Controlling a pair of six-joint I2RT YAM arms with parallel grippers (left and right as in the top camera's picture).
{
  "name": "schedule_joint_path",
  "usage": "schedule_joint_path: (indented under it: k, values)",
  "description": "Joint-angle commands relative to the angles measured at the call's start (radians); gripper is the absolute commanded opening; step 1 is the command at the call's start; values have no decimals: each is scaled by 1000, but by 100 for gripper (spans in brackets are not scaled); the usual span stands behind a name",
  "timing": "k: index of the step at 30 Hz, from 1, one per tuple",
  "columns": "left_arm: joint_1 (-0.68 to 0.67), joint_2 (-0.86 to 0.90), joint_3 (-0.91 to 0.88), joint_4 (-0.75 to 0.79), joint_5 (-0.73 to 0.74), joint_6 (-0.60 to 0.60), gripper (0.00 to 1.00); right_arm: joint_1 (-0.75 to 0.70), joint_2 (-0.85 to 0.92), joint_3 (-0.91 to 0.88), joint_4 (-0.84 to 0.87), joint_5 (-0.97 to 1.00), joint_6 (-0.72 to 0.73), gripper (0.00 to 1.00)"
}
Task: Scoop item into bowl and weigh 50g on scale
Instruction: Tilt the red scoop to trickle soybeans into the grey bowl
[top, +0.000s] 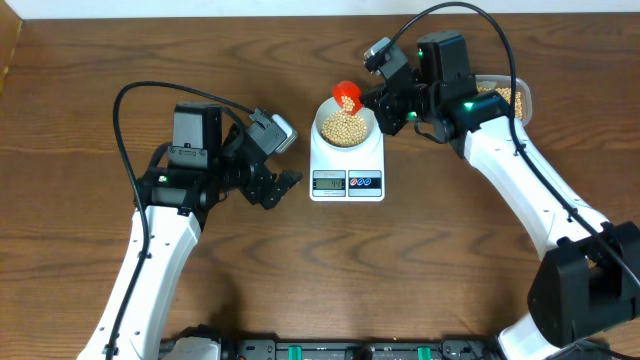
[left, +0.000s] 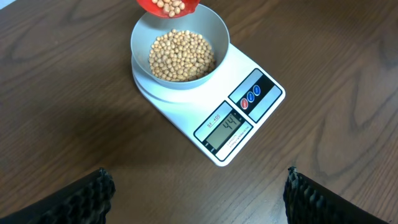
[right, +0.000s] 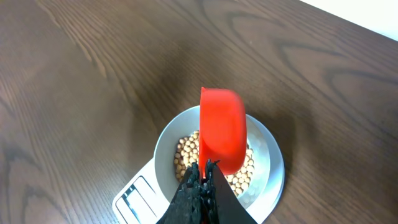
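Currently the right gripper (right: 203, 167) is clamped fully closed on the handle of the red scoop (right: 222, 127), which extends straight ahead of its jaws, above the bowl (left: 217, 37). Tan beans (left: 181, 56) lie in both bowl and scoop. The bowl rests on the scale (left: 186, 112), whose display (left: 227, 124) reads 44. Meanwhile the left gripper (top: 283, 183) stands wide open and empty, with the scale ahead of its jaws

Overhead: straight down, far, whole table (top: 80, 280). Left wrist: slanted, near, scale (left: 202, 102) upper centre. Right wrist: steep, closest. Shared: bowl (right: 270, 155).
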Motion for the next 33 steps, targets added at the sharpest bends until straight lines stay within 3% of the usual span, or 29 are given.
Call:
schedule_joint_path:
  k: [1,33]
  values:
    - [-1,-2,-7,-2,13,-13,90,1,-23,-6,3,-5,16,1]
    - [-1,-2,-7,-2,13,-13,90,-6,-23,-6,3,-4,30,1]
